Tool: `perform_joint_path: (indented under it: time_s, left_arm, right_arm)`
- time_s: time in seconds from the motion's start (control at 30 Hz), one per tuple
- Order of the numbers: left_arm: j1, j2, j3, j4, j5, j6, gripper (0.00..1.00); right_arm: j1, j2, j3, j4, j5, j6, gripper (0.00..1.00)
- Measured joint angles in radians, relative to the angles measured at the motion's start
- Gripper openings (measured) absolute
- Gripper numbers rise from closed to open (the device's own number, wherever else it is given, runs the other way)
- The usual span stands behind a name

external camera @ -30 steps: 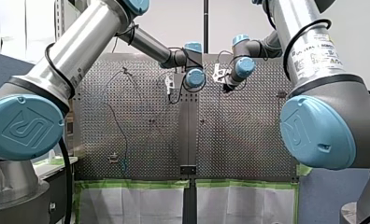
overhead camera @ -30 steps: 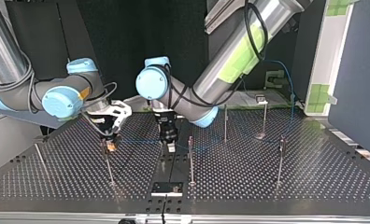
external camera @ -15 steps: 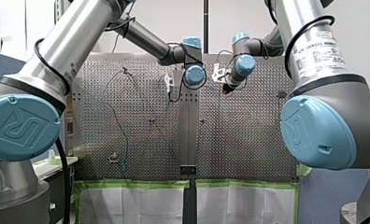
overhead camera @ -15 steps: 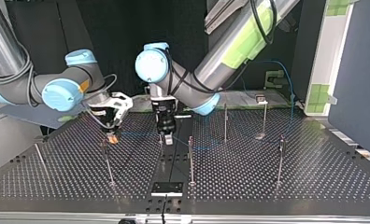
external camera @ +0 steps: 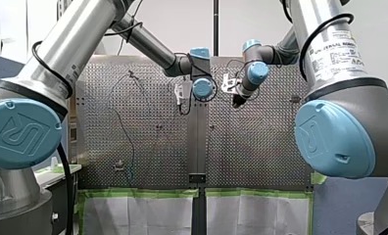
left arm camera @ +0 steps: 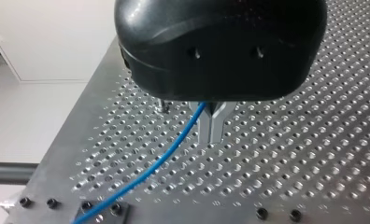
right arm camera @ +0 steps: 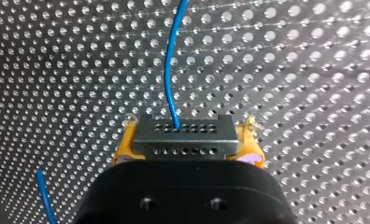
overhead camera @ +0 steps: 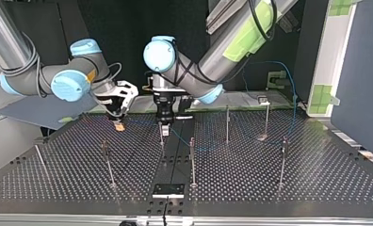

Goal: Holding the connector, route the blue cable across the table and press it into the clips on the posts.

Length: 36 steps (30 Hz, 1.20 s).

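Note:
In the right wrist view my right gripper (right arm camera: 188, 149) has its yellow pads (right arm camera: 124, 149) shut on the grey connector (right arm camera: 183, 134). The blue cable (right arm camera: 168, 70) leaves the connector and runs ahead over the perforated plate. In the left wrist view my left gripper (left arm camera: 212, 128) has its metal fingers shut on the blue cable (left arm camera: 174, 149), which trails away to one side. The top view shows my right gripper (overhead camera: 120, 125) at the left and my left gripper (overhead camera: 161, 123) near the middle. Both hang high over the table's near part, the cable stretched between them.
Several thin posts with clips stand on the table: one (overhead camera: 107, 162) at the top view's left, one (overhead camera: 192, 160) in the middle, others (overhead camera: 227, 123) (overhead camera: 283, 160) to the right. A black plate (overhead camera: 168, 190) lies at the near edge. The cable rises at the far right (overhead camera: 294, 96).
In the top view both grippers have mainly risen, the right one slightly right, the left one slightly left, taking the connector and cable along. Both grips stay shut.

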Motion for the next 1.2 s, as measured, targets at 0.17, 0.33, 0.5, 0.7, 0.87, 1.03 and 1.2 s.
perform_joint_path:
  time_s: [0.17,0.33,0.5,0.7,0.87,1.03,1.2]
  left_arm:
    - [0.012,0.0,-0.049,0.049,0.011,-0.007,0.0]
    - [0.008,0.0,-0.094,0.094,0.034,-0.008,0.0]
    - [0.001,-0.001,-0.143,0.144,0.066,-0.01,0.0]
    - [-0.006,-0.029,-0.195,0.195,0.084,-0.018,0.0]
    - [-0.006,-0.067,-0.235,0.235,0.093,-0.034,0.0]
    - [0.0,-0.099,-0.274,0.259,0.107,-0.044,0.0]
    - [0.004,-0.107,-0.318,0.243,0.142,-0.048,0.0]
  right_arm:
    - [-0.003,-0.012,0.012,-0.001,0.001,-0.002,0.0]
    - [0.004,-0.014,0.023,-0.003,0.003,-0.008,0.0]
    - [0.014,-0.014,0.028,-0.005,0.004,-0.02,0.0]
    - [0.019,-0.013,0.061,-0.031,0.006,-0.017,0.0]
    - [0.019,-0.013,0.103,-0.073,0.005,-0.006,0.0]
    - [0.017,-0.009,0.126,-0.115,0.004,0.0,0.0]
    - [0.018,0.012,0.139,-0.157,-0.002,-0.003,0.0]
